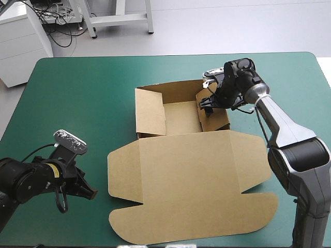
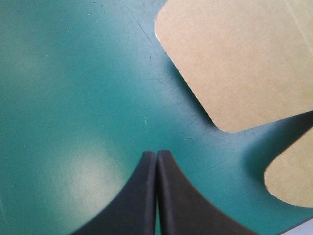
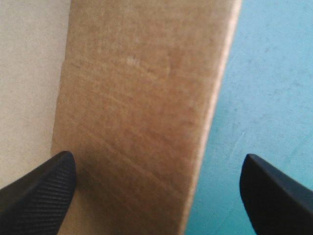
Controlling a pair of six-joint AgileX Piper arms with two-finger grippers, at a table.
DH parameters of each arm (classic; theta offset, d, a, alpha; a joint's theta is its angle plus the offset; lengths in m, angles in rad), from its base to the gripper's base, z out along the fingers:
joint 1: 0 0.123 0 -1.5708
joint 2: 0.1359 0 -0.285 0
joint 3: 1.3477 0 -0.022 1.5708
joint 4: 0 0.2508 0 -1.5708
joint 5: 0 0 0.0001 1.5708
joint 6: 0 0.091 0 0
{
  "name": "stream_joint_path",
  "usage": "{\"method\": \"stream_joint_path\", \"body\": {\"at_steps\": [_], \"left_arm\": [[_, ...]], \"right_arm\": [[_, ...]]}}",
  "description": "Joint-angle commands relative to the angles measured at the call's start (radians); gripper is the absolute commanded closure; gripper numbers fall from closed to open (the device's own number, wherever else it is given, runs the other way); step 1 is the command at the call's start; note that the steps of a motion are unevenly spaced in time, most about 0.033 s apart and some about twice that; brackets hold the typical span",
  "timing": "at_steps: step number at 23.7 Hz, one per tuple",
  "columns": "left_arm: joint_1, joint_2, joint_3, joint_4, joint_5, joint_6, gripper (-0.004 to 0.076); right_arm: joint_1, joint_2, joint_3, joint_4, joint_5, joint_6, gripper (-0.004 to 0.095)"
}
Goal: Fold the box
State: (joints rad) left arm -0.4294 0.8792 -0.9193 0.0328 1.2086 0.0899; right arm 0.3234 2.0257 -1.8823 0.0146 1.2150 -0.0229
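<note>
Nearest, the box (image 1: 191, 181) points its flat lid at me, tray beyond; my left gripper (image 1: 91, 194) pinched empty beside it, right gripper (image 1: 208, 108) gaping astride its wall.

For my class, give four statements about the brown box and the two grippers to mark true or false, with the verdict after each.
1. The left gripper has its jaws shut. True.
2. The right gripper is shut on the near edge of the lid. False: its jaws stand open on either side of the raised right wall of the box.
3. The lid lies flat on the teal-green cover. True.
4. The left gripper is inside the box. False: it is over bare cover, beside the lid's rounded left flap.
</note>
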Motion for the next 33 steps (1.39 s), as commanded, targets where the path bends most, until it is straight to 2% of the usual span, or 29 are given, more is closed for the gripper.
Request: {"method": "stream_joint_path", "body": {"at_steps": [1,2,5,6,9,14,18,21,26,33], "left_arm": [[-0.003,-0.050,-0.008,-0.010,-0.056,-0.020,0.0756],[-0.003,-0.059,-0.008,-0.010,-0.058,-0.025,0.0756],[-0.003,-0.086,-0.008,-0.010,-0.062,-0.033,0.0756],[-0.003,-0.095,-0.008,-0.010,-0.062,-0.033,0.0756],[-0.003,-0.108,-0.008,-0.010,-0.062,-0.033,0.0756],[-0.003,-0.115,-0.008,0.009,-0.062,-0.033,0.0756],[-0.003,-0.115,-0.008,0.012,-0.062,-0.033,0.0756],[-0.003,-0.115,-0.008,0.012,-0.063,-0.033,0.0756],[-0.003,-0.115,-0.008,0.019,-0.063,-0.033,0.0756],[-0.003,-0.115,-0.008,0.039,-0.065,-0.033,0.0756]], "right_arm": [[-0.002,-0.048,-0.030,0.014,-0.029,-0.009,0.0258],[-0.002,-0.048,-0.030,0.019,-0.029,-0.010,0.0319],[-0.002,-0.036,-0.030,0.042,-0.019,-0.017,0.0577],[-0.002,-0.034,-0.030,0.042,-0.015,-0.016,0.0692],[-0.002,-0.030,-0.030,0.035,-0.013,-0.016,0.0937],[-0.002,-0.034,-0.083,-0.007,0.003,-0.016,0.0931],[-0.005,-0.034,-0.237,-0.104,0.014,-0.020,0.0931],[-0.051,-0.034,-0.324,-0.107,0.014,-0.020,0.0931],[-0.232,-0.034,-0.354,-0.082,0.018,-0.033,0.0931],[-0.502,-0.023,-0.354,0.068,0.011,-0.080,0.0931]]}}
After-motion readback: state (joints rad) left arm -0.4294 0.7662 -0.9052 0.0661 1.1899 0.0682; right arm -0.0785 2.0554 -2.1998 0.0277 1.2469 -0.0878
